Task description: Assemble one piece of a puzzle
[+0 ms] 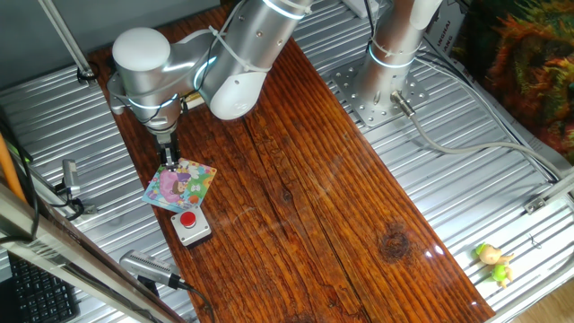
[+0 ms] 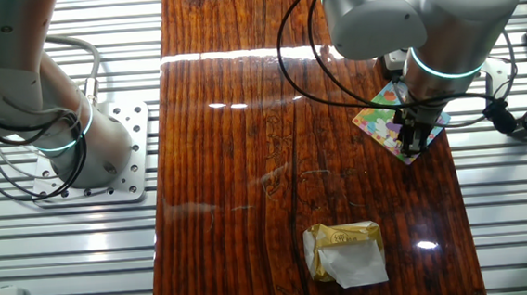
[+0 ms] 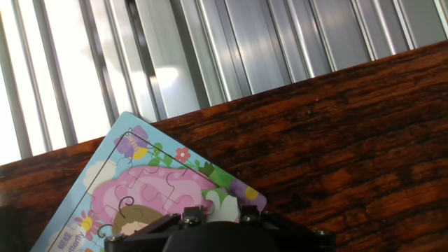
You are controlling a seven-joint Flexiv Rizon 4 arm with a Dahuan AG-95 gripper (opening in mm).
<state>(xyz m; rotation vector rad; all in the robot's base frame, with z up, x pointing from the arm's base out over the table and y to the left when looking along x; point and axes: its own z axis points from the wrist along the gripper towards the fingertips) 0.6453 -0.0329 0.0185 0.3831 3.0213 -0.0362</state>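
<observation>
One puzzle [image 1: 181, 186] sits on your wooden table [image 1: 341, 197], gripper [image 1: 168, 159] right over it — jaw width, can't tell.

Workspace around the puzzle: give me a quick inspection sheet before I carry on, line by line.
Surface: dark wooden board laid over ribbed metal slats; glossy, with glare.
Job's things: puzzle lies flat near the board's edge, one corner over the slats in the hand view.
Clutter: grey box with red button close beside the puzzle; crumpled yellow-and-white wrapper on the board; small yellow-green toy on the slats.
Grippers: gripper points down at the puzzle's edge; whether it is open or shut cannot be told.
Cables: black cables loop from the arm; a grey cable runs across the slats.
Surroundings: second arm's base on a bolted plate; keyboard at the corner.
</observation>
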